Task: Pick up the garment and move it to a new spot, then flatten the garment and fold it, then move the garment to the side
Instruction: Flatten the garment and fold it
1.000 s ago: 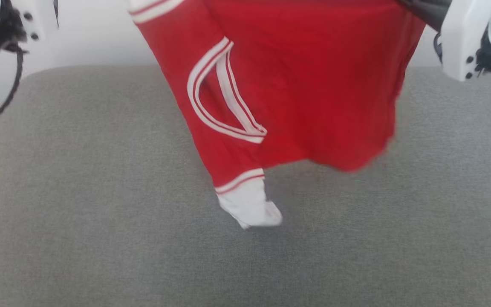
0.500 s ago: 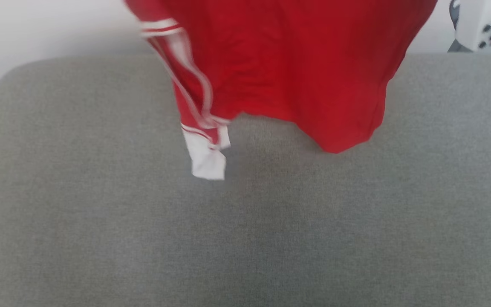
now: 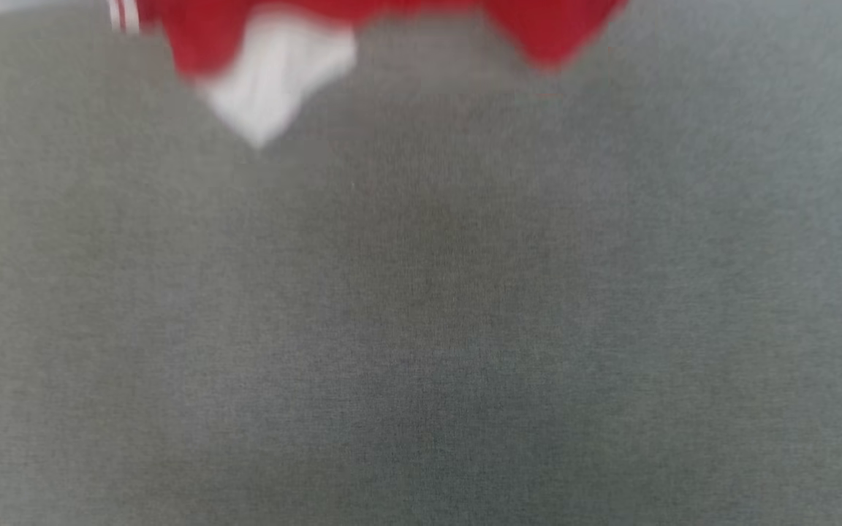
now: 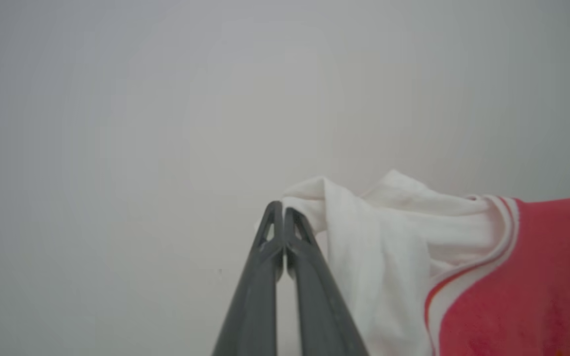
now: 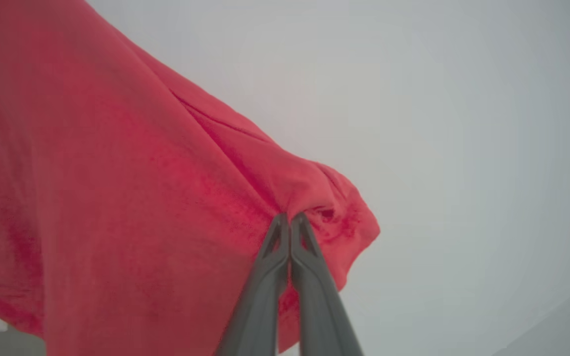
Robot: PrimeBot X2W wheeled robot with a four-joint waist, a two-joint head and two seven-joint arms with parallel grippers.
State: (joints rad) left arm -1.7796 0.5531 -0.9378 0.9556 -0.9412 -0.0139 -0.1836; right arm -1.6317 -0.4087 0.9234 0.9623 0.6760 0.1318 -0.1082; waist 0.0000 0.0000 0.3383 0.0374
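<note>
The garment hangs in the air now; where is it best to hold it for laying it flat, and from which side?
Hold two far-apart edge points, as now: the left end effector pinches the white sleeve, the right end effector a bunched red edge. Come from outside each edge, so the garment likely hangs spread between them above the grey surface.

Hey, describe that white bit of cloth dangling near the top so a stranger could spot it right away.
A broad grey fabric surface spreads across the head view. Along the top edge hangs the red garment, and the white sleeve droops from its left part. It is a plain white pointed flap against red cloth.
</note>
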